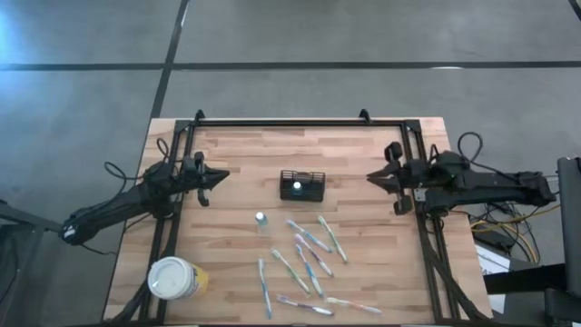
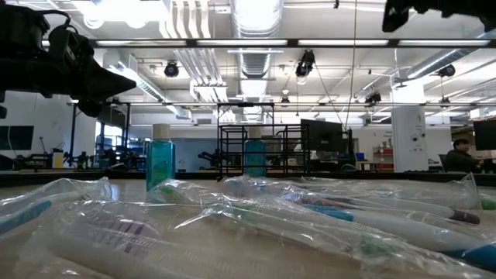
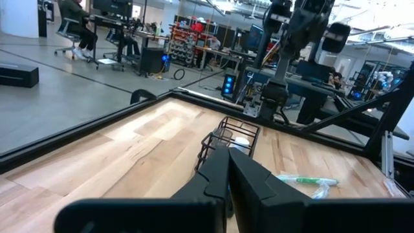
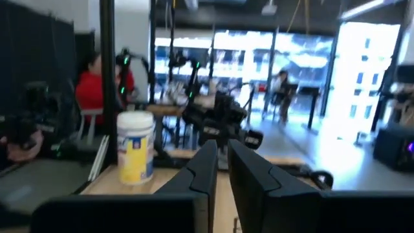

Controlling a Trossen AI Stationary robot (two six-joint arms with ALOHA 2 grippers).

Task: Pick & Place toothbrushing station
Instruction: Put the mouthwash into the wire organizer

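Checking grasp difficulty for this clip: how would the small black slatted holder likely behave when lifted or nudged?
The small black slatted holder looks like open wire or slat work, so probably light for its size and stiff. It stands upright on smooth pale wood table, so a sideways nudge may slide it. Something small sits inside it, which could shift or fall out if it tilts.

black slatted toothbrushing station (image 1: 301, 185), light wood table (image 1: 236, 163), yellow white-lidded cup (image 1: 176, 279).
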